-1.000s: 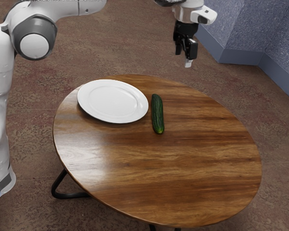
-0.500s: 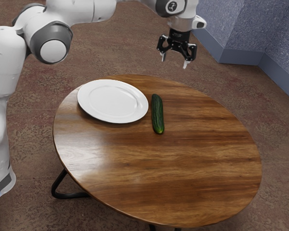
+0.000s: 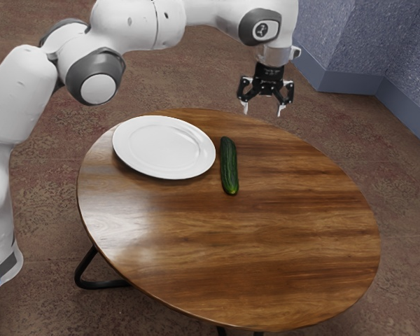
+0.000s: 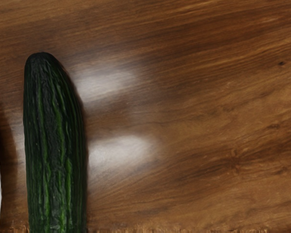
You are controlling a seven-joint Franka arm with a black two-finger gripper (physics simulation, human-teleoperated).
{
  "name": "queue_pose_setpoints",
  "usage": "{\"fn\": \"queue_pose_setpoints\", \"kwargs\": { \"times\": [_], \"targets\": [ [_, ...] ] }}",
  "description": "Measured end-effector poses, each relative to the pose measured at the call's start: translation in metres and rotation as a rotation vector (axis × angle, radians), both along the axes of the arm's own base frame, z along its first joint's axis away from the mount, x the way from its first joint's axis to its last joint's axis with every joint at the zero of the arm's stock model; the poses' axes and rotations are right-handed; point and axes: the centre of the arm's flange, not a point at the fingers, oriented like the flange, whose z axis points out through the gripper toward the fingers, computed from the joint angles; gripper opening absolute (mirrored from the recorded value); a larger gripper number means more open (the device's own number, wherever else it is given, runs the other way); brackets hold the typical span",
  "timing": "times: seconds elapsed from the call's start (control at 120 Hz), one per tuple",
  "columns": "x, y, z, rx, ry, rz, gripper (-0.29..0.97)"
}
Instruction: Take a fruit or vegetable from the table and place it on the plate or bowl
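exterior: high, far, angled down over whole table (image 3: 266, 266), arm at 10 o'clock | wrist: close, facing straight down at table | shared: cucumber (image 3: 229, 165), plate (image 3: 164, 146) rim

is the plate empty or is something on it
Empty: the plate is bare white, and the cucumber lies beside it on the table.

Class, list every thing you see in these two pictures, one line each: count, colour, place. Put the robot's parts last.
Table: one, round, brown wood, black legs, middle of the exterior view.
Plate: one, white, empty, on the table toward the exterior view's left.
Cucumber: one, dark green, lying flat close beside the plate, on its exterior-view right.
Floor: brown, around the table.
Wall: blue-grey, exterior view's upper right.
Arm: one, white with grey joints, entering from the exterior view's left.
Gripper: one, black, open, above the table's far edge.
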Motion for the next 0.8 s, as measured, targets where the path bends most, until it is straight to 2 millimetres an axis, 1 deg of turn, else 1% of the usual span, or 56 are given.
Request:
{"fn": "queue_pose_setpoints", "kwargs": {
  "times": [0.05, 0.133, 0.267, 0.375, 0.517, 0.625, 0.8],
  "targets": [
    [0.001, 0.001, -0.006, -0.004, 0.013, 0.025, 0.68],
    [-0.001, 0.007, -0.024, -0.002, 0.055, 0.070, 0.68],
    [-0.009, 0.003, -0.060, 0.009, 0.131, 0.123, 0.68],
    [-0.013, 0.005, -0.085, 0.002, 0.160, 0.156, 0.68],
    [-0.011, -0.001, -0.100, 0.004, 0.154, 0.173, 0.68],
    [-0.012, 0.000, -0.108, 0.004, 0.152, 0.188, 0.68],
    [-0.014, 0.002, -0.113, 0.004, 0.145, 0.204, 0.68]
  ]
}}
